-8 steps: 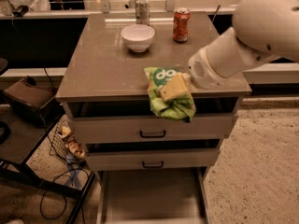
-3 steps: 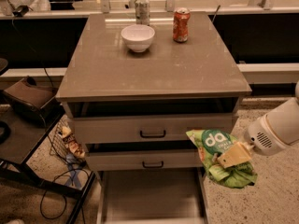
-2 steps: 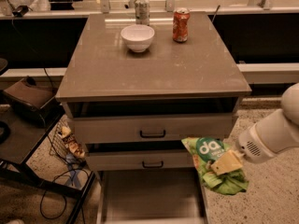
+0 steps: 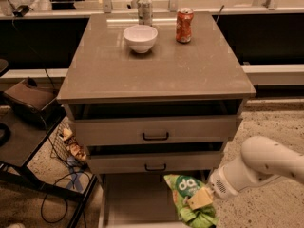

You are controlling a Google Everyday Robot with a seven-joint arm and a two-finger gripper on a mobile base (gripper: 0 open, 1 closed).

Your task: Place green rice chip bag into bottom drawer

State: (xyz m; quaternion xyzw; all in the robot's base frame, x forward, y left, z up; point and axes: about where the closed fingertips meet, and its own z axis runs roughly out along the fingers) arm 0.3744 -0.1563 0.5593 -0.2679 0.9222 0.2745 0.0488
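Note:
The green rice chip bag (image 4: 187, 197) is light green with white lettering and hangs at the bottom of the camera view, over the right part of the open bottom drawer (image 4: 130, 201). My gripper (image 4: 201, 199) is shut on the bag, with a tan fingertip pressed on its front. The white arm reaches in from the right. The drawer shows a plain flat floor below the two grey drawer fronts.
The cabinet top (image 4: 156, 65) holds a white bowl (image 4: 140, 37), an orange soda can (image 4: 184, 25) and a silver can (image 4: 144, 10). Two drawer fronts with black handles (image 4: 155, 137) sit above. A dark shelf and cables (image 4: 47, 175) lie at left.
The arm has carried the bag from the cabinet top down the right side and leftward, so it now hangs low over the open bottom drawer.

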